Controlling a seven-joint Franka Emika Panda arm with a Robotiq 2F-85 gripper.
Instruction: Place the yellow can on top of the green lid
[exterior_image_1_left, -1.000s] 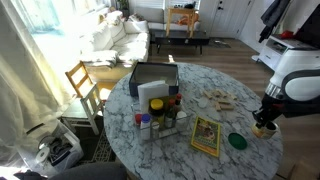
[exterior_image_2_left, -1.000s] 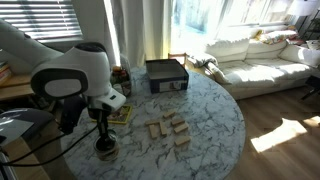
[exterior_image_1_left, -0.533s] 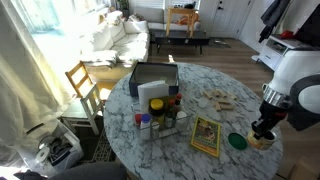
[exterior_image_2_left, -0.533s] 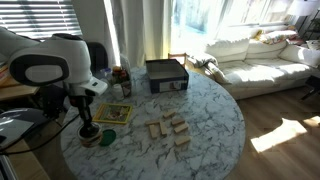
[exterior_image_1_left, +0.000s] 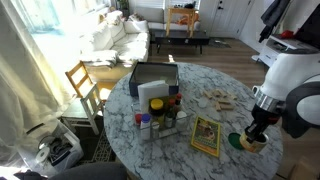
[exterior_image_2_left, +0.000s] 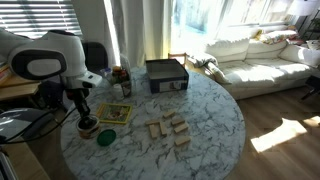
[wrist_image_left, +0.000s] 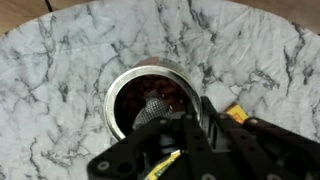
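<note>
We are keeping the end effector (exterior_image_2_left: 86, 120) clenched on the yellow can (wrist_image_left: 138, 92); the green lid (exterior_image_2_left: 107, 136) is lying just beside it on the marble worktop (exterior_image_2_left: 205, 125).

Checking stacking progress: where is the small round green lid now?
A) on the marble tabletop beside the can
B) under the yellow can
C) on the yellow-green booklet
A: in an exterior view the green lid lies on the marble tabletop beside the yellow can.

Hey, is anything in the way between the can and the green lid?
Nothing visible. The can, at the gripper, is right beside the green lid with only bare table between them; the booklet lies off that line.
</note>
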